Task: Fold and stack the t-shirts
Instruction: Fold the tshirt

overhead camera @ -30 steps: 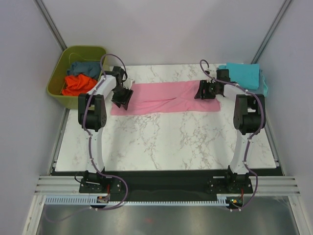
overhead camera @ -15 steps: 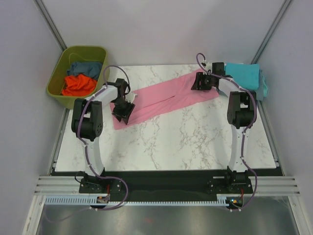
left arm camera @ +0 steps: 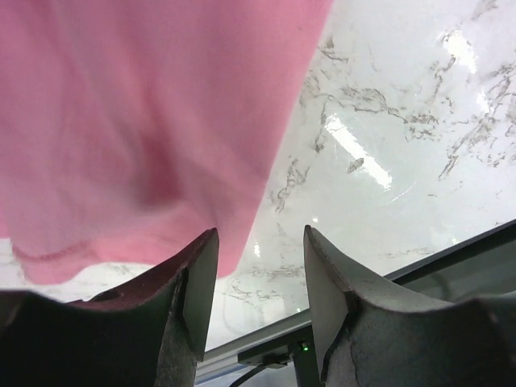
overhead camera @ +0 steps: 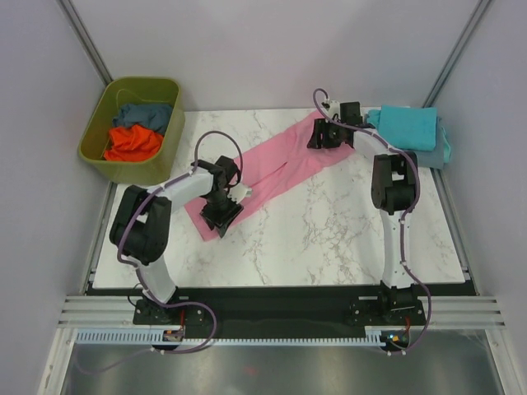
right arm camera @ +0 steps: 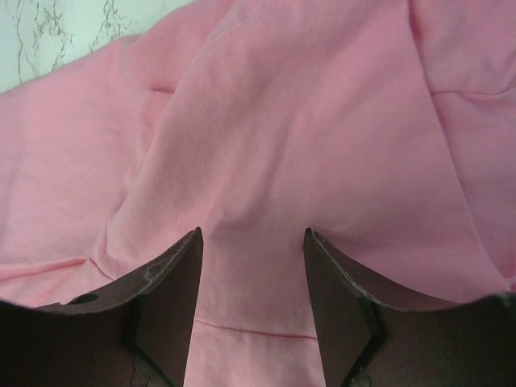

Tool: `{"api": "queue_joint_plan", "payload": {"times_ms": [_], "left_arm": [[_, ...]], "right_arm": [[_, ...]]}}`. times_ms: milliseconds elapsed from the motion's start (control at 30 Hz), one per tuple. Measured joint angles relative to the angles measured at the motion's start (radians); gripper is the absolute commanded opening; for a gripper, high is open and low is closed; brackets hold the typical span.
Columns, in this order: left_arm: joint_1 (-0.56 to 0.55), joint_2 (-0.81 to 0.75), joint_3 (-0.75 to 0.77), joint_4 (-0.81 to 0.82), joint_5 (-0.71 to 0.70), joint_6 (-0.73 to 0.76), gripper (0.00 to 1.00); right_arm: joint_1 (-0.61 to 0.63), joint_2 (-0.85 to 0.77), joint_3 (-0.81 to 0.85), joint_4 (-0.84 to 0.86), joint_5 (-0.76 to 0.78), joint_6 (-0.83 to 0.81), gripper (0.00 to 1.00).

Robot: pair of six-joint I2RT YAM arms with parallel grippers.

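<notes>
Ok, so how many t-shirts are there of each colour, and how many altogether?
Pink t-shirt: 1
Turquoise t-shirt: 1
Orange t-shirt: 1
Slate blue t-shirt: 1
Total: 4

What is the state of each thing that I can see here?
Light pink cloth t-shirt: folded into a long strip, lying diagonally.
Turquoise cloth t-shirt: folded flat.
Orange cloth t-shirt: crumpled in the olive-green plastic tub.
Slate blue cloth t-shirt: crumpled in the same tub.
Left pincer: open.
Right pincer: open.
</notes>
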Motion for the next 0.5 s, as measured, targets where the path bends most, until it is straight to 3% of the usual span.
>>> {"api": "queue_joint_plan", "payload": {"times_ms": [200,333,500], "left_arm": [[0.004,-0.108,0.051,-0.019,-0.032,0.000,0.54],[0.019,-0.138,0.149,-0.012,-0.053,0.002,0.54],[0.081,-0.064,0.222,0.024,-0.068,0.008,0.54]], "right_arm": [[0.022,-0.049,-0.031,-0.013,0.044,-0.023,0.63],[0.019,-0.186,-0.107,-0.030,0.061,-0.031,0.63],[0.012,-0.390,-0.243,-0.018,0.040,0.021,0.63]]}}
